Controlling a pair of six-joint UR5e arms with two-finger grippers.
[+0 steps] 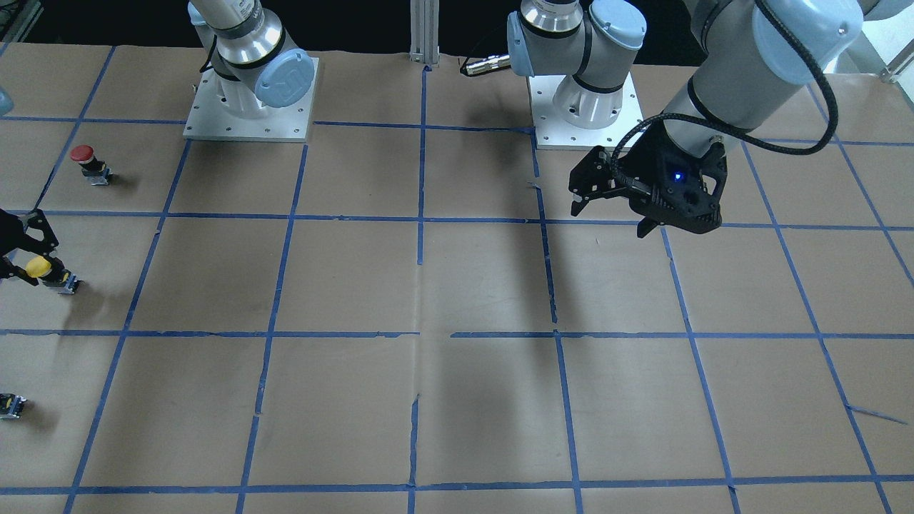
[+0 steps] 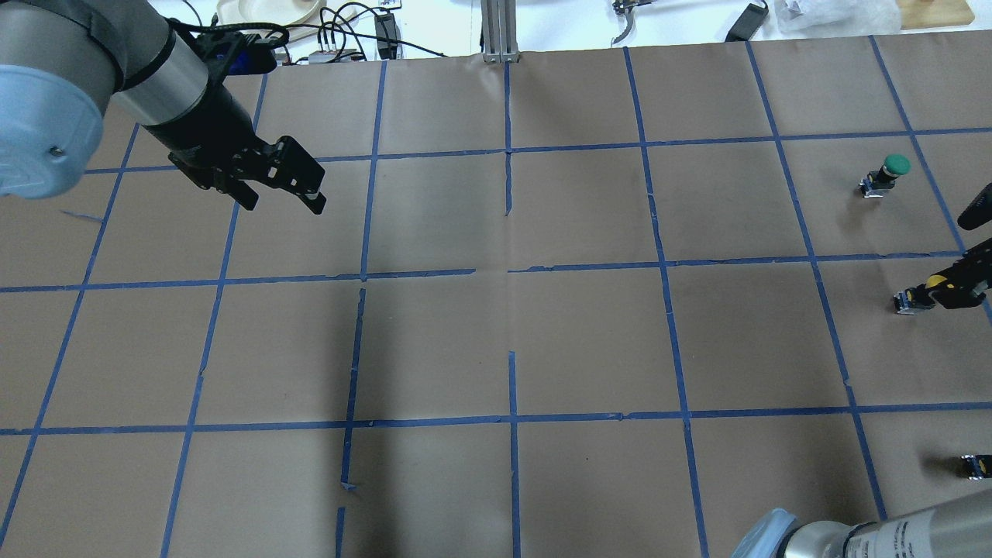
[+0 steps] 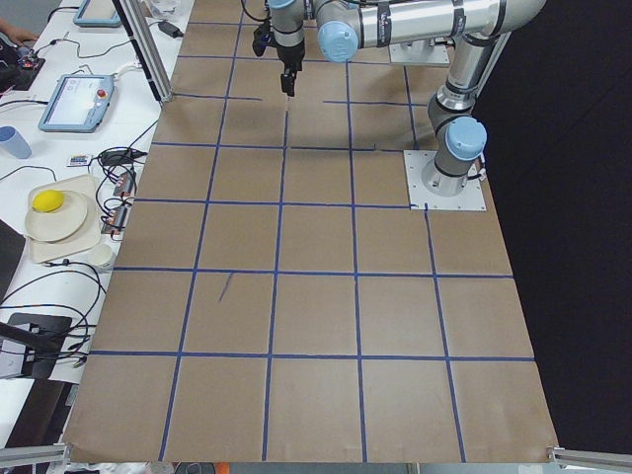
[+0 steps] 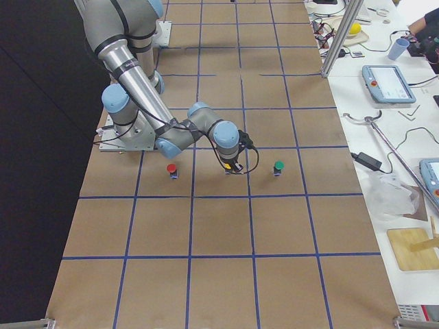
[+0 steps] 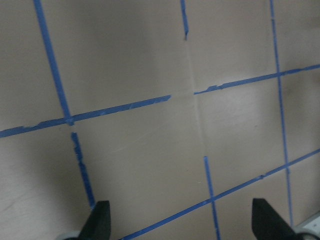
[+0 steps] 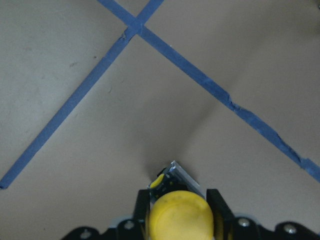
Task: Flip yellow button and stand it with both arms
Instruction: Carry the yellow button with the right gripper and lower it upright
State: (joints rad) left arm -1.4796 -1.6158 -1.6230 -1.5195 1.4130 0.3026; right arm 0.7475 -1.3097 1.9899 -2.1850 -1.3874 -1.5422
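Brown-paper table (image 1: 457,285), gridded with blue tape. Well in from its edge on the robot's right, yellow button (image 6: 179,217) pinched by the cap in the right gripper (image 2: 949,285), jaws pressed on either side, black-and-grey body sticking out toward the table, between red button (image 1: 82,153) and green button (image 2: 895,164). Well apart, left gripper (image 1: 608,220) hanging above bare paper, jaws spread wide.
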